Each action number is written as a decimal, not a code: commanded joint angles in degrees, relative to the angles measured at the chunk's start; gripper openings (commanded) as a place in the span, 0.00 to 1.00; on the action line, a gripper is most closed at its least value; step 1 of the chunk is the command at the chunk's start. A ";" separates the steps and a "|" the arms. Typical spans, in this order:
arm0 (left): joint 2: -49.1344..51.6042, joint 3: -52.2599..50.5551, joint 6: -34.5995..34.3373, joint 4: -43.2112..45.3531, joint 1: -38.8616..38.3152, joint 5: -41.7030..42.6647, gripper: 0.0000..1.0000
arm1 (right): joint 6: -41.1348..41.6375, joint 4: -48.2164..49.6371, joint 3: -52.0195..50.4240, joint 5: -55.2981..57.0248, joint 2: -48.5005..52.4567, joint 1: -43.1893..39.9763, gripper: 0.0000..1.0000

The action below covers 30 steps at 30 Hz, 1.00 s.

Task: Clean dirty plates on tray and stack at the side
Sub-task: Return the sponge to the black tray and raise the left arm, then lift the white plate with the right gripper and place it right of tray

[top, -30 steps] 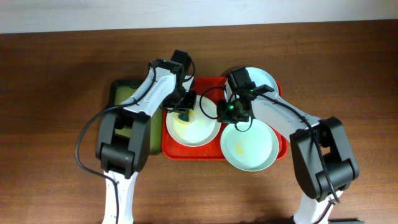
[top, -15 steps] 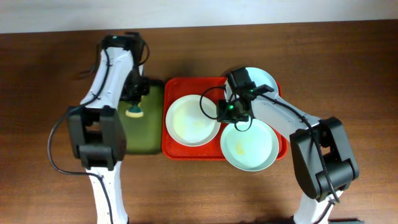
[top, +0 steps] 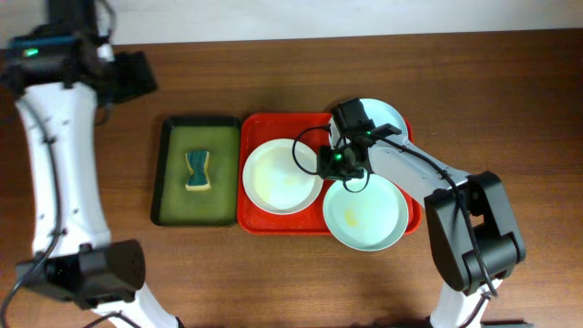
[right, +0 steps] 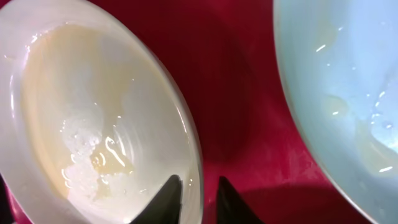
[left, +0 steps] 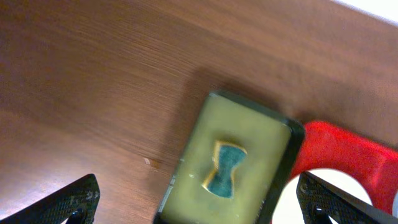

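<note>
The red tray (top: 252, 221) holds three plates. The white plate (top: 281, 176) lies at its left with a wet yellowish film (right: 93, 155). A pale green plate (top: 365, 214) with a yellow smear overhangs the tray's front right rim, and a pale blue plate (top: 387, 117) sits at the back right, partly under my right arm. My right gripper (top: 330, 164) (right: 199, 202) straddles the white plate's right rim, jaws a little apart with a sliver of gap on each side. My left gripper (top: 137, 73) (left: 202, 202) hangs high at the far left, wide open and empty.
A dark green tray (top: 168, 196) (left: 186, 180) lies just left of the red tray, with a blue and yellow sponge (top: 198, 170) (left: 225, 169) on it. Bare wooden table surrounds both trays. The table's back edge meets a white wall.
My left arm carried the sponge from the white plate to the green tray, let it go, opened wide and drew back to the far left. The right jaws eased slightly apart.
</note>
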 commanded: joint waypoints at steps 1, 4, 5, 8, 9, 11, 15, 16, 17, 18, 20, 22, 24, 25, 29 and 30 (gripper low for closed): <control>-0.52 0.17 -1.40 0.00 1.36 -0.20 0.99 | 1.03 0.74 -0.26 0.13 2.86 1.49 0.16; -0.52 0.17 -1.40 0.00 1.33 -0.20 0.99 | 1.03 1.97 -0.24 0.15 3.43 2.84 0.04; -0.52 0.17 -1.40 0.00 1.36 -0.20 0.99 | 1.25 1.01 0.37 -1.81 2.97 1.81 0.04; -0.52 0.17 -1.40 0.00 1.33 -0.20 0.99 | 0.76 -11.72 6.88 -4.48 -0.13 -1.75 0.04; -0.52 0.17 -1.40 0.00 1.36 -0.20 0.99 | -0.50 -15.82 8.85 -3.23 -1.46 -2.43 0.04; -0.52 0.17 -1.40 0.00 1.33 -0.20 1.00 | -0.76 -20.13 11.91 -3.06 -2.84 -3.52 0.04; -0.52 0.17 -1.40 -0.13 1.31 -0.17 0.99 | 3.63 -22.69 20.26 -1.01 -3.34 -2.34 0.04; -0.52 0.17 -1.40 -0.13 1.31 -0.20 0.99 | 5.31 -21.84 21.57 1.81 -3.34 -0.96 0.04; -0.52 0.17 -1.40 -0.13 1.31 -0.20 0.99 | 7.45 -19.76 22.47 5.46 -3.34 1.81 0.04; -0.52 0.17 -1.40 -0.13 1.31 -0.17 0.99 | 8.55 -17.90 22.47 7.61 -3.34 3.76 0.04; -0.52 0.17 -1.40 -0.13 1.29 -0.17 0.99 | 10.12 -11.34 22.43 19.30 -2.75 12.39 0.04; -0.52 0.17 -1.40 -0.13 1.31 -0.20 0.99 | 10.10 -8.68 22.43 27.32 -2.47 17.92 0.04; -0.52 0.17 -1.40 -0.13 1.31 -0.17 1.00 | 10.08 -6.97 22.43 39.21 -2.47 23.87 0.04; -0.52 0.17 -1.40 -0.13 1.29 -0.17 0.99 | 9.68 -6.25 22.43 44.85 -2.47 25.97 0.04; -0.52 0.17 -1.40 -0.13 1.31 -0.20 0.99 | -8.92 3.61 22.45 62.95 -2.47 34.56 0.04; -0.52 0.17 -1.40 -0.13 1.29 -0.20 0.99 | -14.91 5.64 22.45 67.93 -2.47 37.11 0.04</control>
